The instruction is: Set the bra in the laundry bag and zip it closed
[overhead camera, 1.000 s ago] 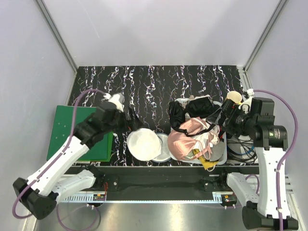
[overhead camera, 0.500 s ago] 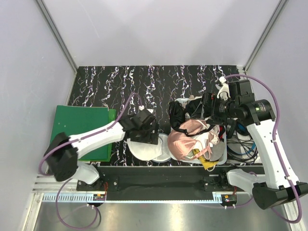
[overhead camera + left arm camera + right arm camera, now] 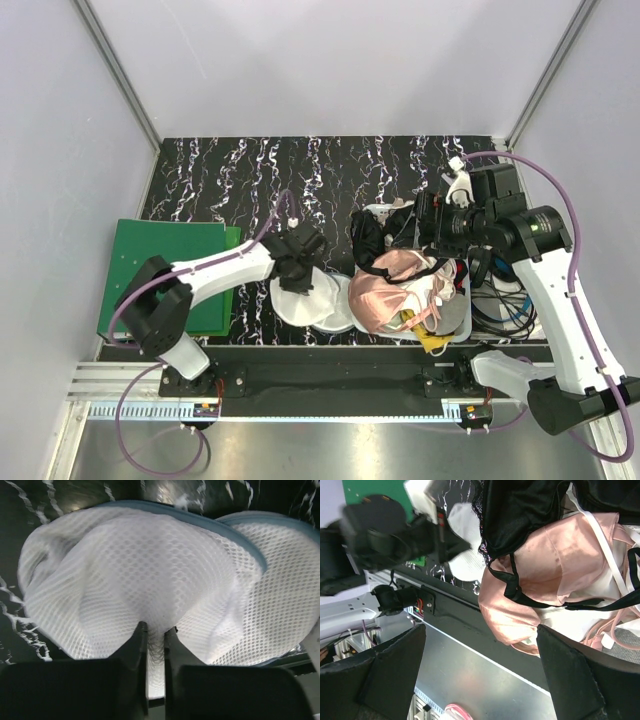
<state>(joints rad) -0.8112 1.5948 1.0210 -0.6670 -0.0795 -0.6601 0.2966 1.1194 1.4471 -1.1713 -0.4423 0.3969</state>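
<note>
One fold of the laundry bag [image 3: 125, 570] is getting pinched by the left claw [image 3: 155, 632], so I'm suggesting lifting slowly. Right claw [image 3: 480, 635] is hanging spread.

The table [image 3: 300, 170] is black with wiggly white lines on it. A flat green mat [image 3: 150, 265] lies at its left side. On the right sits a white basket [image 3: 455, 322] full of clothes. A big shiny pink garment [image 3: 385, 300] is on top of the pile and hangs over the left rim. A bit of white cloth [image 3: 570, 622] peeks out from under the pink. Something small and yellow [image 3: 432, 343] sticks out at the near edge of the basket – too small to tell what. Black cables [image 3: 500, 310] curl just right of the basket. Plain grey walls [image 3: 330, 60] stand around the table.
</note>
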